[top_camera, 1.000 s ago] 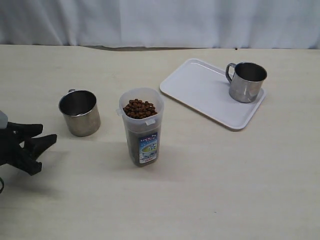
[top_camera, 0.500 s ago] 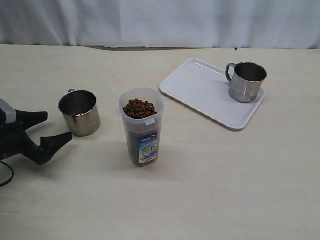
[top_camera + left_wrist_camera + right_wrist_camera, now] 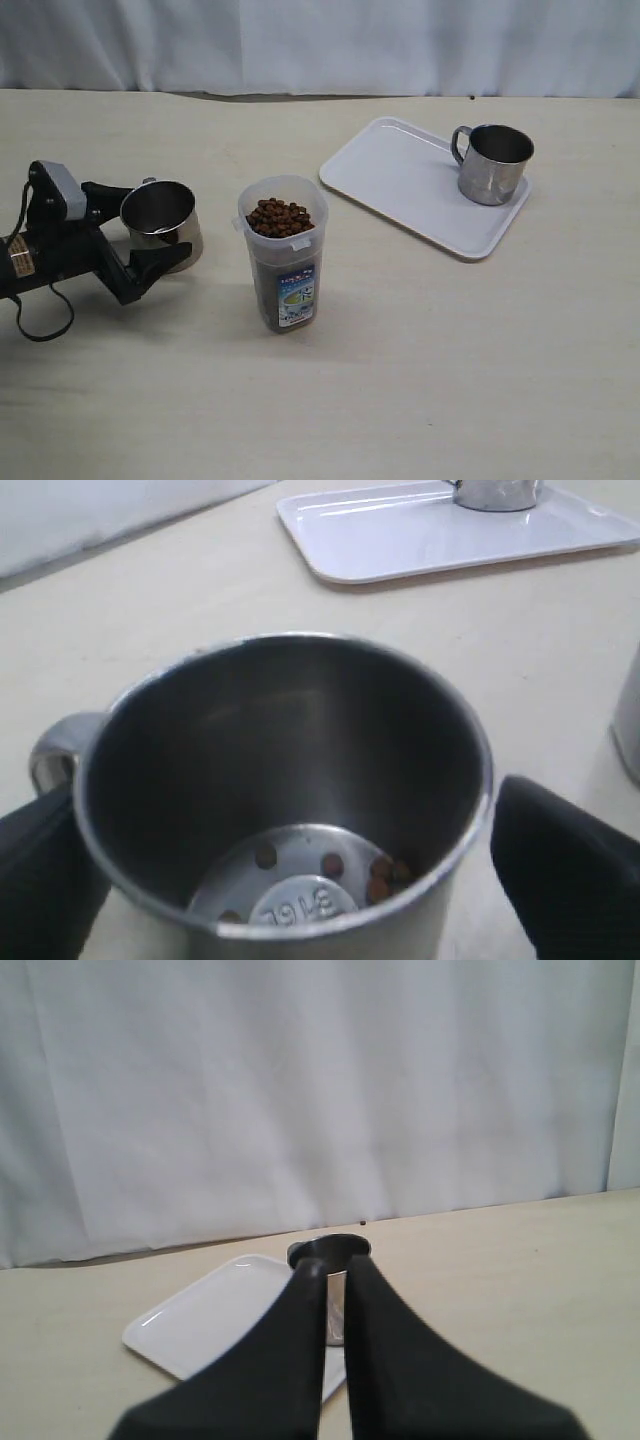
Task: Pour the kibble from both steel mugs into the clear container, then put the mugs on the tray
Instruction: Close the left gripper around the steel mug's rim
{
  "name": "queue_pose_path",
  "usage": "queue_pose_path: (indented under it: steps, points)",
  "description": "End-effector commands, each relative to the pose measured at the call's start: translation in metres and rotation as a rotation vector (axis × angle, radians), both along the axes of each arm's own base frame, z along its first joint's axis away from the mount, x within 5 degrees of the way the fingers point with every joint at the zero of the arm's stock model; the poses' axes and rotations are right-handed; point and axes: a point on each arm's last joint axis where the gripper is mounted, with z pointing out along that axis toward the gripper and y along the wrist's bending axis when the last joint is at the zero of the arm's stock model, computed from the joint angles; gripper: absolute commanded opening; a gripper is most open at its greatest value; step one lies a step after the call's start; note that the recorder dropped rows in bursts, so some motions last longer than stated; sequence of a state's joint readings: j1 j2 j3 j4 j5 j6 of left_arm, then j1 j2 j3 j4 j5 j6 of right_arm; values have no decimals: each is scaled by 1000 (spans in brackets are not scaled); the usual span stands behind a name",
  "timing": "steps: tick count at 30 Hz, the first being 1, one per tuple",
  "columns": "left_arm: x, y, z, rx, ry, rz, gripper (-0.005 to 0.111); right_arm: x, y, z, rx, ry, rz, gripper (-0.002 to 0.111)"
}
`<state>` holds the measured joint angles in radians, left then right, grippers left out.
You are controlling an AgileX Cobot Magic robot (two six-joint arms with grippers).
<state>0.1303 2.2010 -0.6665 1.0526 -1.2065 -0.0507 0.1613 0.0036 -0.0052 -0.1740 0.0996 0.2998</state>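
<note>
Left hand [image 3: 158,225] low, near horizontal, spread wide — right hand [image 3: 335,1266] pressed closed, pointing level.

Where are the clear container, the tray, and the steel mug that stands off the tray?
clear container [image 3: 284,258]: exterior view, on its side wall.
tray [image 3: 395,180]: exterior view, on its bare floor.
steel mug [image 3: 300,735]: left wrist view, on its inner wall.

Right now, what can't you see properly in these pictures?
- Inside the mug on the tray: exterior view, too dark; right wrist view, the shut right gripper blocks it.
- Writing on the label of the clear container: exterior view, too small.
- Handle of the other mug: exterior view, mostly behind the left gripper.
- Clear container, left wrist view: cut off at the edge.
</note>
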Motion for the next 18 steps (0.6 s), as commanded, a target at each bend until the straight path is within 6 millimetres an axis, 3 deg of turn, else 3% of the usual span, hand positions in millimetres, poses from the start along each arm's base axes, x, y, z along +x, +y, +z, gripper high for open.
queue_pose_path:
  steps: [1, 13, 15, 18]
  points:
    - [12, -23, 6, -21, -46, -39, 72, 0, 0, -2, 2, 5, -7, 5]
    - [15, -29, 6, -18, -39, 10, 71, 0, 0, -2, 2, 5, -7, 5]
    - [15, -29, 6, -18, -39, 10, 66, 0, 0, -2, 2, 5, -7, 5]
    - [15, -29, 5, -17, -38, 10, 48, 0, 0, -2, 2, 5, -7, 5]
